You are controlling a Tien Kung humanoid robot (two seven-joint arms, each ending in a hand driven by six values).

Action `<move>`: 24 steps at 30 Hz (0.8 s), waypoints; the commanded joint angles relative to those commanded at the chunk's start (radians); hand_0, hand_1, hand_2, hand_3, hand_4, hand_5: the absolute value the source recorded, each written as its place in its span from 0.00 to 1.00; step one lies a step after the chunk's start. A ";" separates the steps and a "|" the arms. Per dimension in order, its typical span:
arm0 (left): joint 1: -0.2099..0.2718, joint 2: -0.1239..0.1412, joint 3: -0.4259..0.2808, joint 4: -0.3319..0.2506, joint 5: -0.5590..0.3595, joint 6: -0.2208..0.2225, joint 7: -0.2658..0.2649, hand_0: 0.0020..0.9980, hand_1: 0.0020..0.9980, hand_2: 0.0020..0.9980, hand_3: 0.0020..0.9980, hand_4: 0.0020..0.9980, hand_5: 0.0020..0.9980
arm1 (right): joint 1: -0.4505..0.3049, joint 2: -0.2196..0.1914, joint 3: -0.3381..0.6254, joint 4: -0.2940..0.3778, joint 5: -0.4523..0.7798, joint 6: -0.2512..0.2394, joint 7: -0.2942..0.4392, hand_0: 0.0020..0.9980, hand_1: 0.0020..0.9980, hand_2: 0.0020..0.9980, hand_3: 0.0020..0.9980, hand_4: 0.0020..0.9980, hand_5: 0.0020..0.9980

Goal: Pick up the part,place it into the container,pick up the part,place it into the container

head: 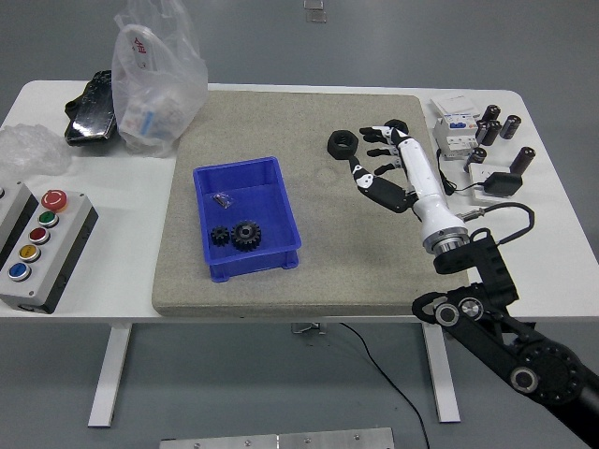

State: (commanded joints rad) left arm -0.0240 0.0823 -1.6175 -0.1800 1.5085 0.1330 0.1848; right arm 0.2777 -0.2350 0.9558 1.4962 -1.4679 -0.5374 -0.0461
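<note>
Robot's right hand (393, 164) poised above grey mat (281, 122), fingers spread and empty.

The white hand reaches up from the lower right, fingertips near two black hex nuts (343, 143) and (396, 129), both lying flat, bores upward. Well apart to the left, the blue bin (245, 220) holds two black gears (247, 234), also flat.

The right hand (393, 164) reaches in from the lower right, white fingers (372, 130) spread, empty.
</note>
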 joint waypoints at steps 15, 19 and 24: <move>-0.002 0.003 -0.002 0.000 0.007 -0.001 -0.005 0.65 0.53 0.53 0.61 0.71 0.36 | -0.156 0.000 0.193 0.011 0.335 0.004 0.259 0.44 0.62 0.69 0.69 0.66 0.29; -0.004 0.004 -0.003 0.000 0.012 -0.002 -0.004 0.65 0.53 0.53 0.61 0.71 0.36 | -0.163 0.002 0.215 0.009 0.351 0.003 0.266 0.44 0.61 0.69 0.69 0.65 0.29; -0.006 0.010 -0.006 0.000 0.021 -0.002 -0.002 0.65 0.53 0.53 0.61 0.71 0.36 | -0.166 0.003 0.231 0.009 0.357 0.000 0.269 0.44 0.61 0.69 0.69 0.64 0.30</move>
State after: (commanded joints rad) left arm -0.0303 0.0921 -1.6232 -0.1800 1.5295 0.1309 0.1829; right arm 0.1118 -0.2322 1.1866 1.5055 -1.1113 -0.5378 0.2224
